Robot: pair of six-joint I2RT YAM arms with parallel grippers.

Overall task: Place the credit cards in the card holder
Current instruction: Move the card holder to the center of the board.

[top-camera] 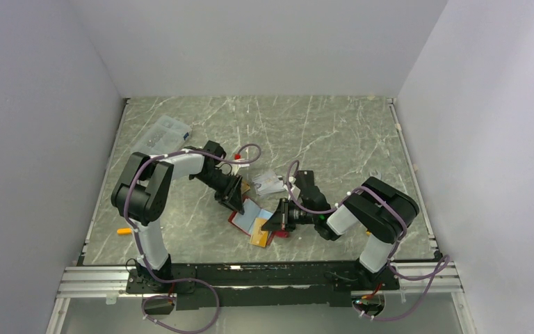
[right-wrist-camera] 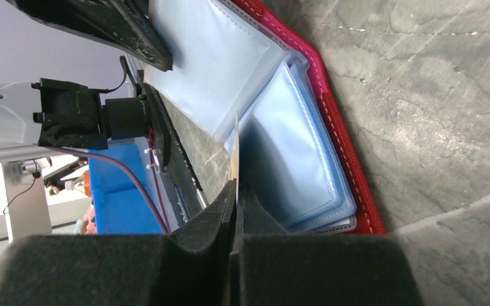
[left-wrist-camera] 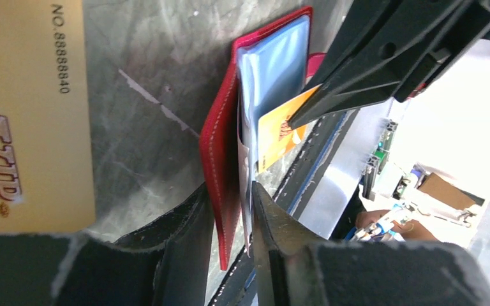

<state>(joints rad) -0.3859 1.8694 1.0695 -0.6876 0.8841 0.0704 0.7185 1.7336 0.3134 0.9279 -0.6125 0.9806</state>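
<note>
Fingers of the right gripper (right-wrist-camera: 235, 210) pinch an orange card (left-wrist-camera: 279, 137); left gripper (left-wrist-camera: 233, 223) apparently clamps the card holder (left-wrist-camera: 220, 159) (red cover).

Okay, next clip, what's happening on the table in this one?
Two robot arms are loading cards into a red card holder lying open on the marble table. The left gripper straddles the edge of its cover and clear pockets, steadying it. The right gripper is shut on an orange card, edge-on, with its corner at the pockets but not yet slid in. A gold card and a few pale cards lie on the table.
</note>
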